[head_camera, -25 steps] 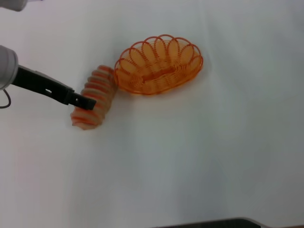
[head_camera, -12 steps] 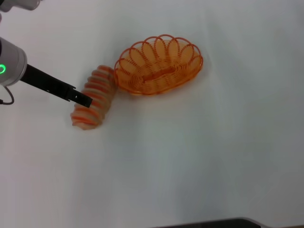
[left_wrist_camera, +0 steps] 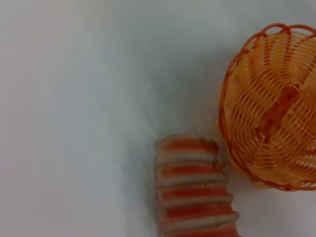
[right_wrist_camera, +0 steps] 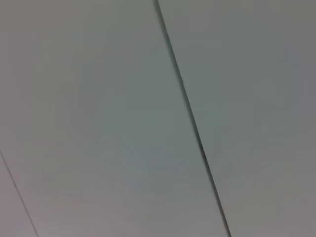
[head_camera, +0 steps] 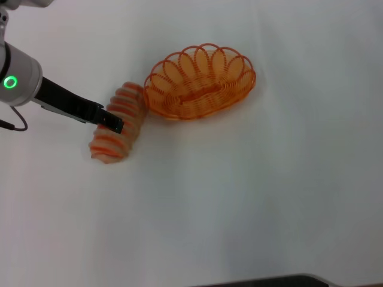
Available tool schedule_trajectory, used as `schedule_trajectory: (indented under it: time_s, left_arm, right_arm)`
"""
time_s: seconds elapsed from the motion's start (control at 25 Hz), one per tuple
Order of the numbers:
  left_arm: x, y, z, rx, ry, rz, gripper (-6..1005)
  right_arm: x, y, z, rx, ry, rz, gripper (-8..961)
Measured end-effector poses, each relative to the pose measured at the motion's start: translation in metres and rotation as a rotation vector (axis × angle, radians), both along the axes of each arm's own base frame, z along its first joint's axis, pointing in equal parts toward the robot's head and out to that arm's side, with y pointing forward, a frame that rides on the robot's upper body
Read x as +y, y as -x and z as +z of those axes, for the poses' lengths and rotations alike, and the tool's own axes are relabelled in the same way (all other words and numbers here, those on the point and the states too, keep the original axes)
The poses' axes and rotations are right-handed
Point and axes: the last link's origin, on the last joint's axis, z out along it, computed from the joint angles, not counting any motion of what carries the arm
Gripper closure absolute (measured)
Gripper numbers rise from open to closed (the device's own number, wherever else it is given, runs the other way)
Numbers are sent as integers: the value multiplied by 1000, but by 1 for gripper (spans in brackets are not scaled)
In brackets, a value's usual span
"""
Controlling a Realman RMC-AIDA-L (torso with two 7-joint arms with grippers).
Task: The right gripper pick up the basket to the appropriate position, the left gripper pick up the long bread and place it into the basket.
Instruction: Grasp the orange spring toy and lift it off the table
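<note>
You have the oval orange wire basket point(head_camera: 200, 82) placed, while the striped tan long bread point(head_camera: 118, 121) lies on the white table point(head_camera: 251, 191) touching its rim, the left gripper point(head_camera: 114, 124) over it, grip state unclear, lift and drop-in remaining.

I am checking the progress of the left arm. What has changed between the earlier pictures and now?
The left gripper has shifted a little toward the basket over the middle of the long bread, and its arm has swung further into the head view. The bread and the basket lie where they were, on the white table. The bread is not lifted.
</note>
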Motion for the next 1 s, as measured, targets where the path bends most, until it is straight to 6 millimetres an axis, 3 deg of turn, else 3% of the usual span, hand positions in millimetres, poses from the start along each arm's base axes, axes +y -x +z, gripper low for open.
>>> schedule_trajectory:
  time_s: [1.0]
  left_arm:
    - [0,4,-23,67,11,-24,182]
  right_arm:
    - [1,2,-4,11,12,-2,111]
